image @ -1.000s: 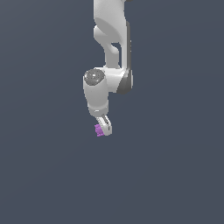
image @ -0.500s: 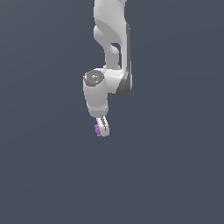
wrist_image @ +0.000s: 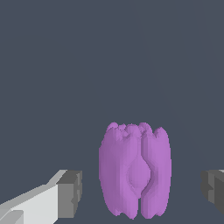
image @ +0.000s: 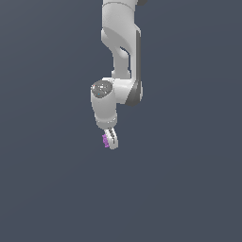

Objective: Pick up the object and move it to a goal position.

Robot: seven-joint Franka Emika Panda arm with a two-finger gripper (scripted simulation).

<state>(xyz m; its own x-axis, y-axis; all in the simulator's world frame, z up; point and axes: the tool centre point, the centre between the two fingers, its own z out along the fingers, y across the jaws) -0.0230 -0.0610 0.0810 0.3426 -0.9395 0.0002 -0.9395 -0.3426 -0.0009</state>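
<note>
A ridged purple lump [wrist_image: 134, 171] sits between the robot's jaws, which stand open with clear gaps on both sides and grip nothing. Closing off-centre could nudge it sideways or pinch a ridge, letting it slip. No brand, label or writing is visible anywhere.

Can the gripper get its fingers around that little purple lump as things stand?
Probably yes. In the wrist view the purple lump sits between the open gripper's fingers, a gap on each side, nothing blocking. The exterior view shows it at the fingertips.
</note>
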